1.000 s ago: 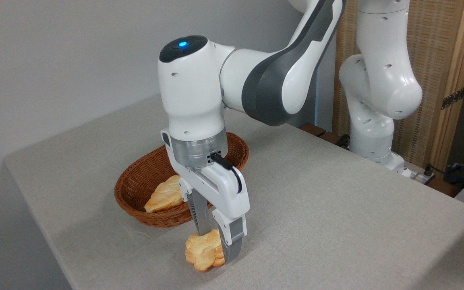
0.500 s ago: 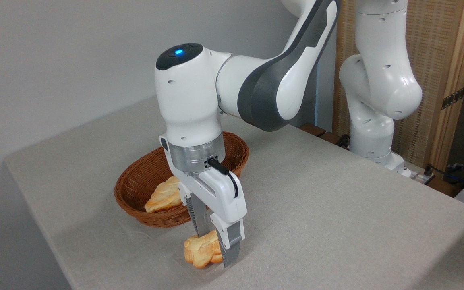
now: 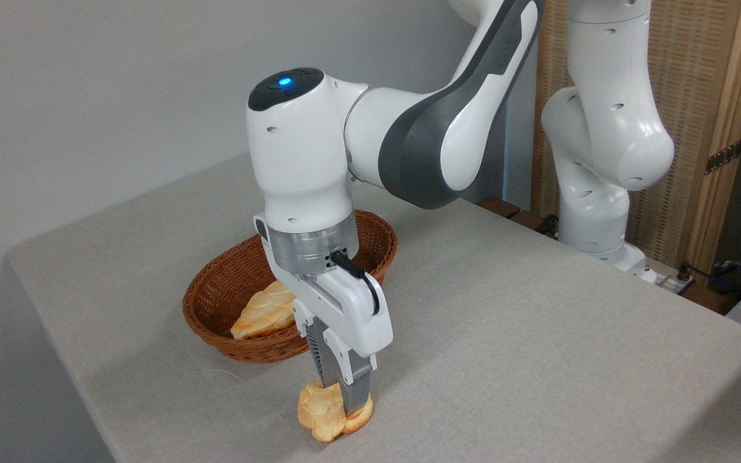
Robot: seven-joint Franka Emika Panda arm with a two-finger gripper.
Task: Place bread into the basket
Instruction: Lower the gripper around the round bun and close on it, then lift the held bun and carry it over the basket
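Near the table's front edge: the bun [image 3: 327, 417] rests on the grey cloth-covered table [image 3: 538, 334], apart from the wicker basket [image 3: 216, 302] behind it.
Jaws: the gripper [image 3: 343, 402] points straight down, its two fingers drawn close and pinching the bun so hard that its middle looks creased.
Basket contents: a paler braided loaf [image 3: 261, 316] already lies inside, filling the near half.
Risk, squeeze: the soft bun may fold or tear under the narrow pinch.
Risk, slip: held by a thin crushed section, it could twist out during the lift.
Risk, placement: carried low, it could catch the basket's front rim or land on the loaf.
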